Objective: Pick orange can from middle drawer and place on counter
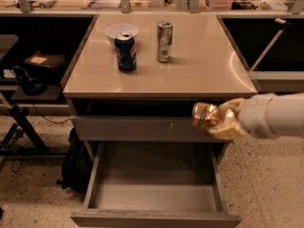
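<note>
The orange can [203,116], small, shiny and crinkled, is held in my gripper [214,118], which is shut on it. The arm comes in from the right edge. The can hangs in the air in front of the cabinet's right side, just below the counter's front edge and well above the open middle drawer [152,218]. The drawer is pulled out at the bottom and its grey inside is bare. The beige counter [199,70] lies above and behind the can.
On the counter stand a blue soda can [126,51], a white bowl [112,31] behind it and a tall silver can [164,42]. A scratched grey drawer front [137,128] sits above the open drawer. A black bag [76,167] lies on the floor at the left.
</note>
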You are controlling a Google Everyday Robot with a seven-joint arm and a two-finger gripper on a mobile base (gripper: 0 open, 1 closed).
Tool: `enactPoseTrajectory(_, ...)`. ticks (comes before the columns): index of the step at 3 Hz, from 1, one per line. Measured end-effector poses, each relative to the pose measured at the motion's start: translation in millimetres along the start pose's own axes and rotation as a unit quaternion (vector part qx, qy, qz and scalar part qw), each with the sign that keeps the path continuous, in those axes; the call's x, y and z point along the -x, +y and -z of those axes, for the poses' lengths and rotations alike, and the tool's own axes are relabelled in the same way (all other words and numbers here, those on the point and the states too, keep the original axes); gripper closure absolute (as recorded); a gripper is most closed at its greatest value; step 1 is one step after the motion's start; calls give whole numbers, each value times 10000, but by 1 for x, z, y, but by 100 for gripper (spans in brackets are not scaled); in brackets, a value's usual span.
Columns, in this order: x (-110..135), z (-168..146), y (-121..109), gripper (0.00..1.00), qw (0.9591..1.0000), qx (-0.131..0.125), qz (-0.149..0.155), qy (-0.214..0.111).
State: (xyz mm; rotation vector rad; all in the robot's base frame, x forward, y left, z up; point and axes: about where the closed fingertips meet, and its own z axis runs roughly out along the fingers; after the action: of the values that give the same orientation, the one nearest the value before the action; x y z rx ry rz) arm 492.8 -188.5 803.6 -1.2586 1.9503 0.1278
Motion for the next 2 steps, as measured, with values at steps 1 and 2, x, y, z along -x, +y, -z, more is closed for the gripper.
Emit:
enactPoseTrajectory(1,54,56,-41,100,9982,-534,263,5)
enactPoseTrajectory(2,80,76,-56,100,9961,-790,371,-90)
